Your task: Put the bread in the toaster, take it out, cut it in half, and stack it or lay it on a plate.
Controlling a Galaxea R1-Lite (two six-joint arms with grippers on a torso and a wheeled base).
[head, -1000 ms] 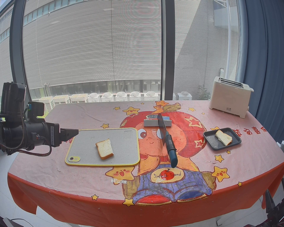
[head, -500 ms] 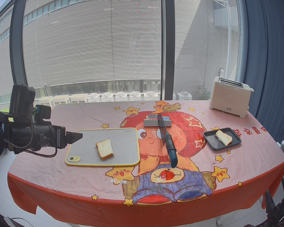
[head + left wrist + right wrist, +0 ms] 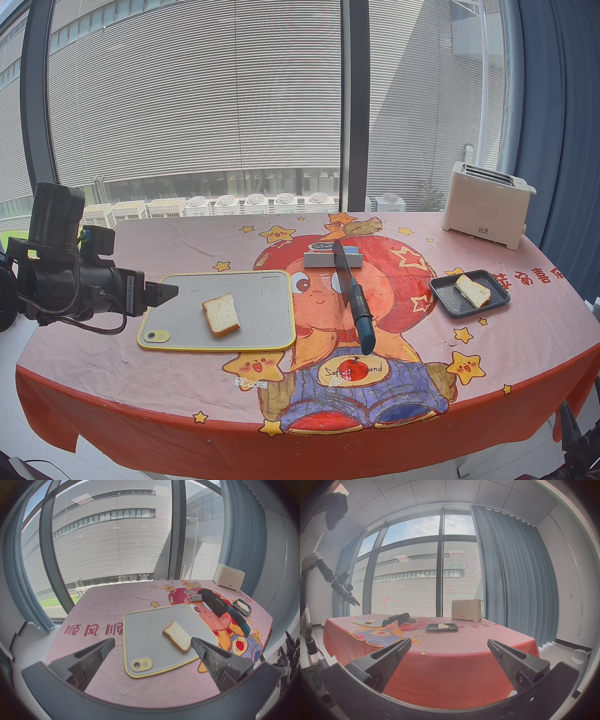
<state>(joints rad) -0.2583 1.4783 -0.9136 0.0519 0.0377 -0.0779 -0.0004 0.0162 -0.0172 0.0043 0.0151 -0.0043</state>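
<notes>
A half slice of bread (image 3: 220,314) lies on the grey, yellow-rimmed cutting board (image 3: 181,309). My left gripper (image 3: 170,291) hovers at the board's left edge, pointing toward the bread. In the left wrist view the gripper (image 3: 152,642) is open and holds nothing, with the bread (image 3: 177,635) just beyond its fingers. Another piece of bread (image 3: 472,290) rests on the dark plate (image 3: 449,301) at the right. The white toaster (image 3: 486,203) stands at the far right corner. My right gripper (image 3: 448,643) is open, well off the table's side.
A blue-handled knife (image 3: 354,292) lies mid-table, its blade resting on a small grey holder (image 3: 333,256). The table wears a pink printed cloth (image 3: 350,375). A window runs behind it and a curtain hangs at the right.
My left arm has moved right and slightly down, bringing its gripper over the cutting board's left edge. Bread, knife and plate have not moved.
</notes>
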